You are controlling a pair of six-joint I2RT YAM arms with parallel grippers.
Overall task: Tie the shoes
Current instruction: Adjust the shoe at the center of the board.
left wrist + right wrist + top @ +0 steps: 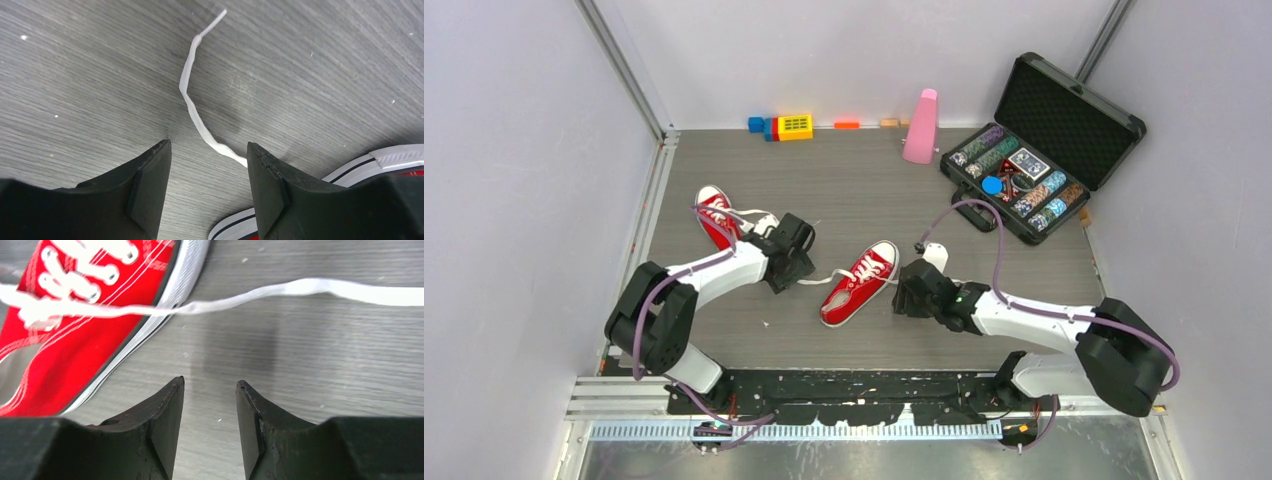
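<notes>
Hanging over a thin white lace (pixel 192 105), the left gripper (pixel 207 147) has its jaws apart. The right gripper (pixel 210 382) gapes empty beside a red canvas sneaker (pixel 75 340).

Red shoes (pixel 860 283), white laces (pixel 310 287), grey streaked table (pixel 874 190), pink pyramid (pixel 921 127), black case (pixel 1069 110)

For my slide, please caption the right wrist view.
Open right gripper faces a white lace trailing from the red shoe.

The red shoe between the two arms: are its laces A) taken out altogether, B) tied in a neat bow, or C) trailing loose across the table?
C: a white lace runs off the red shoe and out over the table, with no bow tied.
</notes>
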